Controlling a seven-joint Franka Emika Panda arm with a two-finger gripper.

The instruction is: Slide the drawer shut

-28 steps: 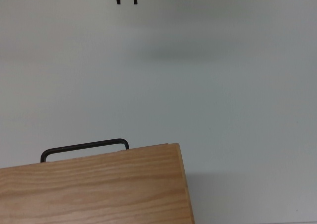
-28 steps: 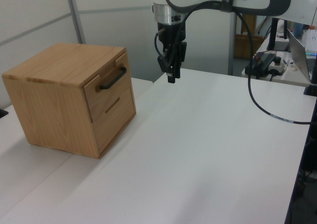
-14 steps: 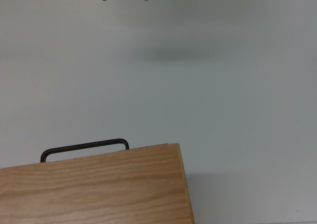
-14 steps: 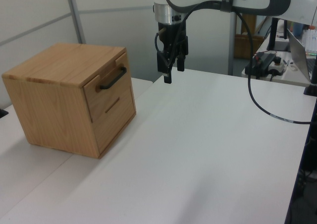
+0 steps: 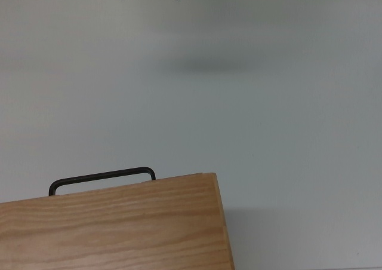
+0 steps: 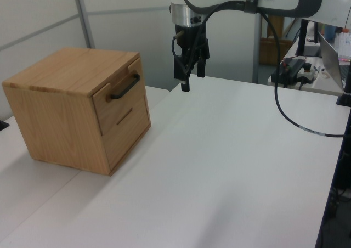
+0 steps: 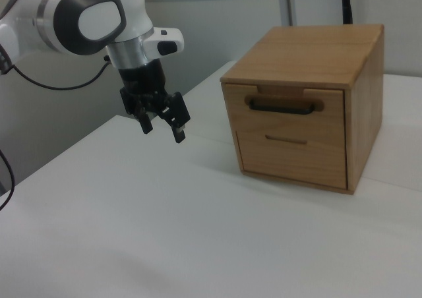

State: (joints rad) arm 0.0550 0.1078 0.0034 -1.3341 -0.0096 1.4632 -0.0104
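Since 1 second ago the gripper has spread its fingers apart: then the 2 tips stood close together at the top view's upper edge, and now they stand wide, much as they did half a second ago. Nothing else has shifted.

Its jaws are open and hold nothing, hanging above the white table with the fingers pointing down, well apart from the cabinet. In the right view the gripper is on the right view's left, with bare table between it and the cabinet.

That wooden cabinet stands near the table's edge on the left view's left. The drawer is the upper of 2 fronts on the face turned towards the gripper. In the right view the drawer looks nearly flush with the cabinet's face; in the left view its front stands very slightly out. The black bar handle runs across the panel, and in the top view the handle juts past the cabinet's top edge. Below it sits a lower drawer front with a small slot pull.
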